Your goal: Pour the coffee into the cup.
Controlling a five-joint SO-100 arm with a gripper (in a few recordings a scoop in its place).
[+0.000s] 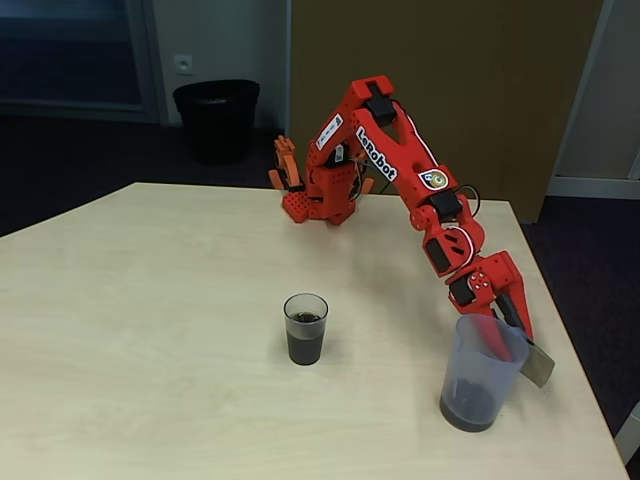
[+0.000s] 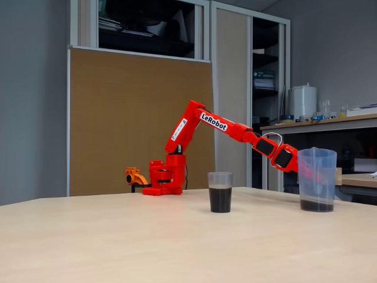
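Observation:
The cup (image 1: 305,328) (image 2: 220,191), a small clear tumbler, stands upright mid-table and is roughly half full of dark coffee (image 1: 305,346) (image 2: 220,199). To its right the bluish translucent pitcher (image 1: 484,372) (image 2: 316,178) stands upright on the table with a shallow dark layer of coffee at its bottom. My gripper (image 1: 517,328) reaches down to the pitcher's far side by its grey handle (image 1: 539,366). Its fingers (image 1: 521,310) sit close on either side of the rim and handle, gripping the pitcher. In the side-on fixed view the pitcher hides the fingertips.
The light wooden table (image 1: 150,330) ends just right of the pitcher and close to the front. The red arm base (image 1: 320,195) sits at the far edge. A black bin (image 1: 215,118) stands on the floor behind.

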